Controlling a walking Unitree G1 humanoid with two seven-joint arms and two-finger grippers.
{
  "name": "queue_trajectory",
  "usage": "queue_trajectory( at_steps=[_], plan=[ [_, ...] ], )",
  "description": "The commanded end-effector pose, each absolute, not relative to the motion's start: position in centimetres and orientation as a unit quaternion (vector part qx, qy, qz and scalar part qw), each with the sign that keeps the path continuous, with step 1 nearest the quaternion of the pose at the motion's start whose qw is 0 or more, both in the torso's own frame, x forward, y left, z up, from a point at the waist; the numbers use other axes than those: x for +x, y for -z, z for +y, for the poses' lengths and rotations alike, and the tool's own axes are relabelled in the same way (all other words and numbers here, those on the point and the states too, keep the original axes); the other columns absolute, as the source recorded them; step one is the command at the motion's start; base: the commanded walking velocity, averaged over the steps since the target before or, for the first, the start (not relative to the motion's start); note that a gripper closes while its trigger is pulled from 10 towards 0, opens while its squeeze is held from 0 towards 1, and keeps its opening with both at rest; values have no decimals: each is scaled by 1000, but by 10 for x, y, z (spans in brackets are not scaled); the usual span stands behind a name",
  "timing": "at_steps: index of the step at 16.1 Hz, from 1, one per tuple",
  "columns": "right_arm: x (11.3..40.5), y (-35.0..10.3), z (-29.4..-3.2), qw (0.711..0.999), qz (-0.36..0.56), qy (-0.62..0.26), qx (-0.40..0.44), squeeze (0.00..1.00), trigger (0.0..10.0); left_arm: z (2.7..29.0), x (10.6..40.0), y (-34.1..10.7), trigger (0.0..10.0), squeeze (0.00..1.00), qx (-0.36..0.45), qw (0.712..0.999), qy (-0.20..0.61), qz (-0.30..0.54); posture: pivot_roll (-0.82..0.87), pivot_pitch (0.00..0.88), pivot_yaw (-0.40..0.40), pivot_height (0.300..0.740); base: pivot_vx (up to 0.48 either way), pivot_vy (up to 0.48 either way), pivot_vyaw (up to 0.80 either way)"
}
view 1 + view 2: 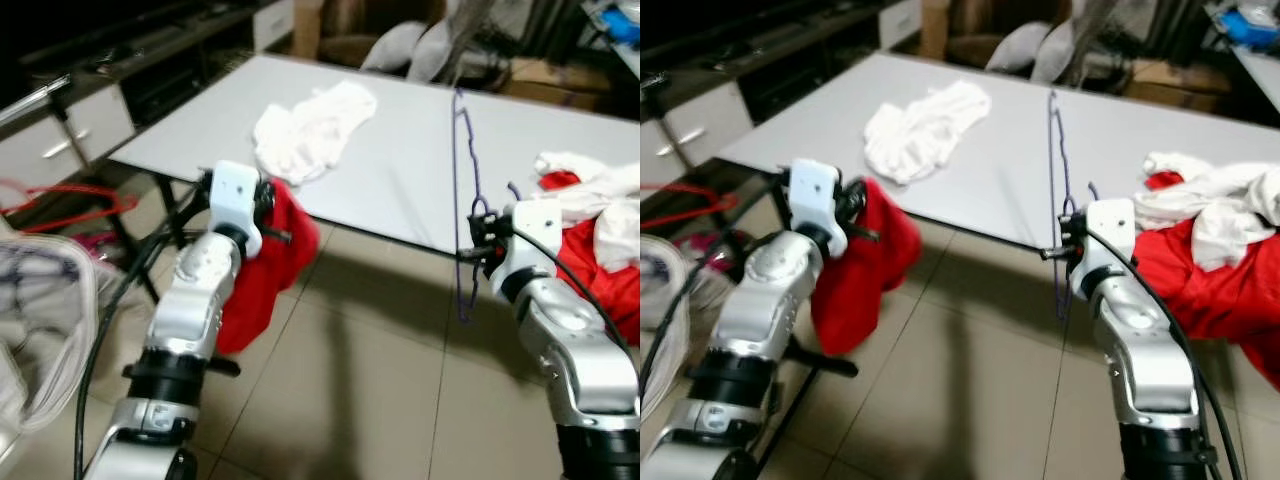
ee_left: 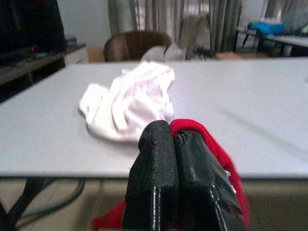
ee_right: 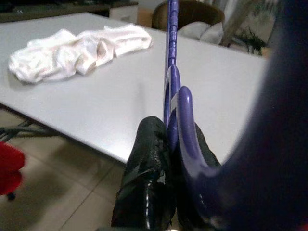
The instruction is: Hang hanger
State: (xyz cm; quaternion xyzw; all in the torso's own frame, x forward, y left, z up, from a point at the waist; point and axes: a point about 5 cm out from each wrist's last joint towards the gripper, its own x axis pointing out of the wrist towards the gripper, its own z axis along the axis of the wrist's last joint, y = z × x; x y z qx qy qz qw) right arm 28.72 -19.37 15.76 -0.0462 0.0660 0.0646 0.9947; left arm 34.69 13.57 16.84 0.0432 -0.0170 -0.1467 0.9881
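Gripping purple hanger [image 1: 463,190] upright, right gripper [image 3: 166,144] beside table [image 1: 400,170].

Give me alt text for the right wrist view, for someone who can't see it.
The right pincer is shut on a purple hanger, whose wire rises straight up from the black fingers. Behind it, a crumpled white garment lies on a pale grey table above a tiled floor.

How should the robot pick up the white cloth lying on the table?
Probably pinch the white cloth from above at its raised, bunched middle fold, since it lies crumpled and flat on the table; the thin flat edges give little to grab.
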Motion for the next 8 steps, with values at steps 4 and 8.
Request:
queue_trajectory(
  at_steps=[4, 8],
  plan=[
    [280, -165, -184, 985, 48, -164, -39, 0, 10000, 148, 358, -179, 10000, 0, 45, 989, 134, -31, -28, 0, -2, 740, 379, 0, 0],
    [278, -165, -186, 980, 56, -183, -57, 0, 10000, 146, 362, -181, 10000, 0, 46, 989, 139, -35, -37, 0, 3, 740, 378, 0, -400]
  ],
)
